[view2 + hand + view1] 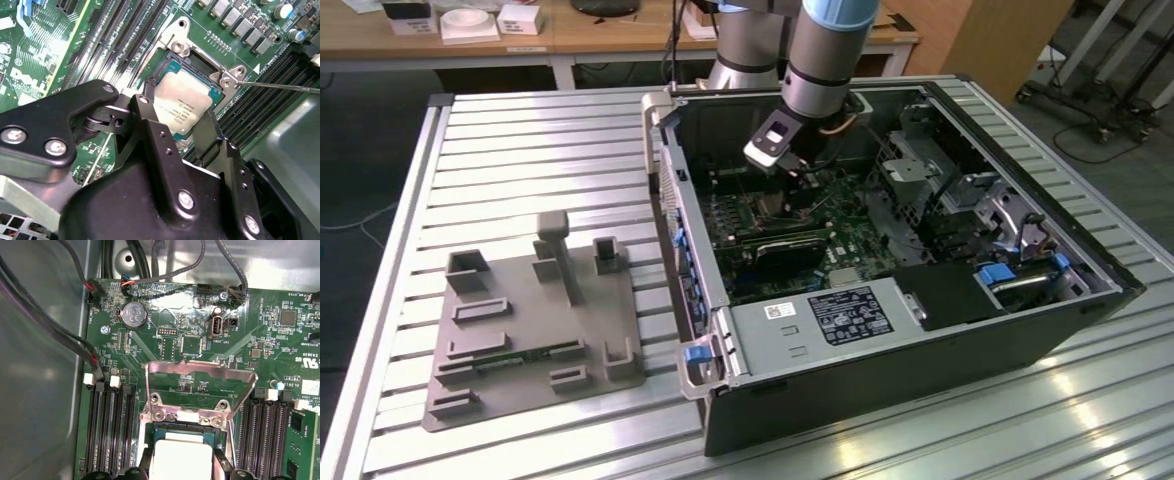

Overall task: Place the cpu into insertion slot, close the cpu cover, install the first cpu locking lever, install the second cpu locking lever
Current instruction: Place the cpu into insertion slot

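Note:
The cpu (182,105), a small square chip with a pale metal top, lies level over the insertion slot (200,62) on the green motherboard. My gripper (177,112) has a black finger against each of two opposite edges and is shut on the chip. In the first wrist view the cpu (182,457) sits between the same two fingers (146,460). Just beyond it the cpu cover (200,369), a thin silvery frame, stands swung open on its hinge. A thin locking lever rod (280,87) sticks out sideways from the socket corner. In the exterior view the gripper (801,182) reaches down inside the open computer case (907,330).
Memory slots (107,430) run along both sides of the socket, and black cables (60,340) cross the case wall near it. A coin battery (134,315) sits on the board. On the slatted table, a grey fixture plate (534,320) lies at the exterior view's left.

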`<action>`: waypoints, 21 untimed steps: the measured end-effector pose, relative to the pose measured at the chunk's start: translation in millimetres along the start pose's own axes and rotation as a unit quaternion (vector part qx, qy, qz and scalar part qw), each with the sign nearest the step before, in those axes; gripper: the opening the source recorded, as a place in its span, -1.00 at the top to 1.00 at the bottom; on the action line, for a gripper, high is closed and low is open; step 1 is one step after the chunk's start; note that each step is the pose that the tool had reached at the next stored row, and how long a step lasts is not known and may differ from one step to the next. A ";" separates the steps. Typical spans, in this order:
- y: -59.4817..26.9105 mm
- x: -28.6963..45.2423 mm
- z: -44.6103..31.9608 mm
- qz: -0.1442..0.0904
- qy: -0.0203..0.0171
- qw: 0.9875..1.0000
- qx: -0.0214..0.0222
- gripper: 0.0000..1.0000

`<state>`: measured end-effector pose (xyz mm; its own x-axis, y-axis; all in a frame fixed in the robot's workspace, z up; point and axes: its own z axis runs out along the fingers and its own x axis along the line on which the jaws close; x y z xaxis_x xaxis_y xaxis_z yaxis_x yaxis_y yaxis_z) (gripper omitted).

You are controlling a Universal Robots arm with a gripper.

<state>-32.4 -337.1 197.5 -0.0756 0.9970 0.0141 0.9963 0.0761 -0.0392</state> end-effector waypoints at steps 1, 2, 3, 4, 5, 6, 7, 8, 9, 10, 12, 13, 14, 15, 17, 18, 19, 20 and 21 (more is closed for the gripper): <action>-0.1 0.0 0.1 0.003 0.000 1.000 0.000 -0.10; -0.5 0.1 0.2 0.004 0.000 1.000 0.000 -0.10; -1.1 0.1 0.4 0.004 0.000 1.000 0.000 -0.10; -1.5 0.1 0.5 0.004 0.000 1.000 0.000 -0.10; -1.7 0.2 0.6 0.004 0.000 1.000 0.000 -0.10; -1.7 0.1 0.6 0.004 0.000 1.000 0.000 -0.10; -1.7 0.1 0.6 0.004 0.000 1.000 0.000 -0.10; -1.7 0.1 0.7 0.004 0.000 1.000 0.000 -0.10; -1.7 -0.1 0.8 0.004 0.000 1.000 0.000 -0.10; -1.7 -0.2 0.8 0.004 0.000 1.000 0.000 -0.10; -1.6 -0.7 0.8 0.004 0.000 1.000 0.000 -0.10; -1.7 -1.2 0.8 0.004 0.000 1.000 0.000 -0.10; -1.8 -1.9 0.8 0.004 0.000 1.000 0.000 -0.10; -1.7 -2.1 0.8 0.004 0.000 1.000 0.000 -0.10; -1.6 -2.2 0.8 0.005 0.000 1.000 0.000 -0.10; -1.3 -2.3 0.8 0.006 0.000 1.000 0.000 -0.10; -1.0 -2.3 0.8 0.006 0.000 1.000 0.000 -0.10; -0.8 -2.4 0.8 0.007 0.000 1.000 0.000 -0.10; -0.9 -2.6 0.8 0.007 0.000 1.000 0.000 -0.10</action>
<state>-33.0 -339.8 196.6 -0.0610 0.9980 0.0143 0.9973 0.0615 -0.0392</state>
